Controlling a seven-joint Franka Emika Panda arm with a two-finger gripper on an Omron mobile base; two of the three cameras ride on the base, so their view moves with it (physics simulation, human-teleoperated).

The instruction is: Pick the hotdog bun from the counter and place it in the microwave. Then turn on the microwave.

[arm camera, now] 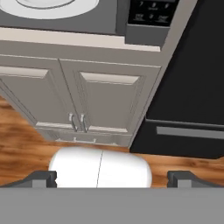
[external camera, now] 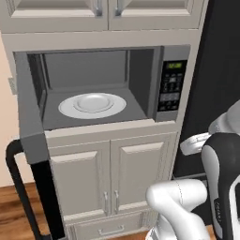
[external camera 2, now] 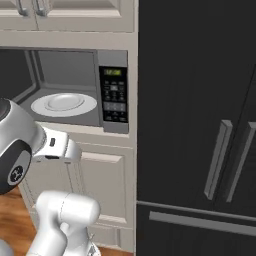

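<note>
The microwave (external camera: pixel 101 84) stands with its door (external camera: pixel 30 117) swung wide, its white plate (external camera: pixel 92 105) bare and ready for the hotdog bun, which I cannot locate; the end effector (arm camera: pixel 113 177), fingers spread wide and empty, points down at the lower cabinets (arm camera: pixel 83 94)

You won't find anything you can read here. The microwave (external camera: pixel 101 89) has a green display (external camera: pixel 174 65) at the top of its keypad (external camera: pixel 171 86), but the digits are too blurred, and the key markings below it are unreadable too.
</note>
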